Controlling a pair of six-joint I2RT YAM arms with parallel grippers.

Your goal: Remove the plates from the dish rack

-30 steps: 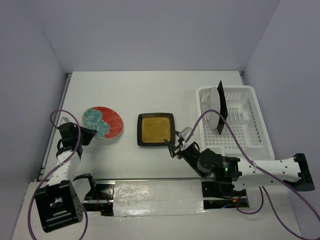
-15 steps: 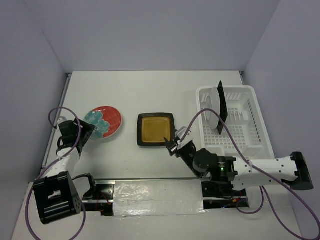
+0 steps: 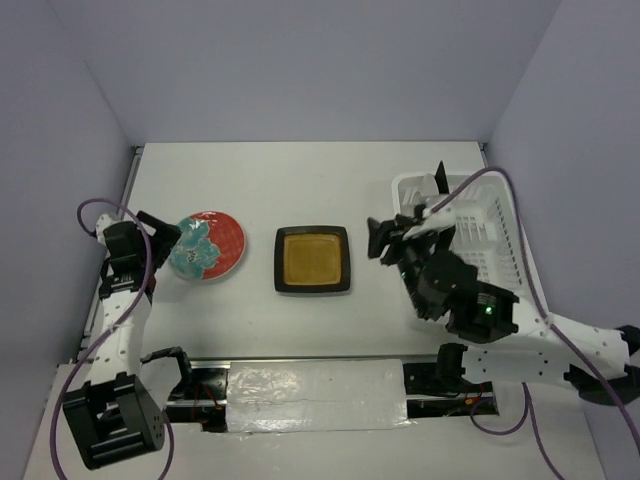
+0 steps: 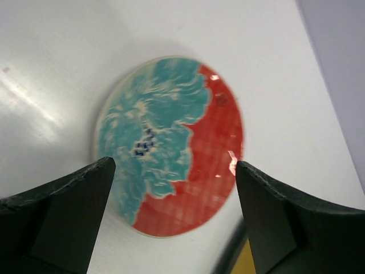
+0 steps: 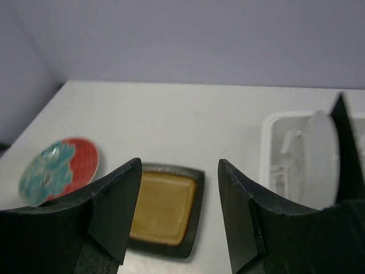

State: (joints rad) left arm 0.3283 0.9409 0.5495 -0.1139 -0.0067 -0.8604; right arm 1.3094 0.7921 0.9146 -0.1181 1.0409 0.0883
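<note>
From above, my left gripper (image 3: pixel 166 238) is just beside the round flower plate (image 3: pixel 207 246). The plate lies flat on the table (image 3: pixel 300 180), right in front of the fingers. My right gripper (image 3: pixel 378 240) is up in the air. The amber square plate (image 3: pixel 313 259) lies flat ahead of it and lower down. The dish rack (image 3: pixel 520 250) is close on its other side.

In the left wrist view, the two fingers are wide apart and hold nothing. The flower plate shows in the gap, a bit past the tips.

In the right wrist view, these fingers are apart too, and empty. The amber plate is straight ahead and below. Off to the right, a pale round plate (image 5: pixel 322 157) and a dark plate (image 5: pixel 345 142) stand on edge in the rack.

I think two plates are out and two are left. Next I should turn the right gripper to the rack. Then I line up the open fingers over a plate's top edge, close on it, and lift straight up.
</note>
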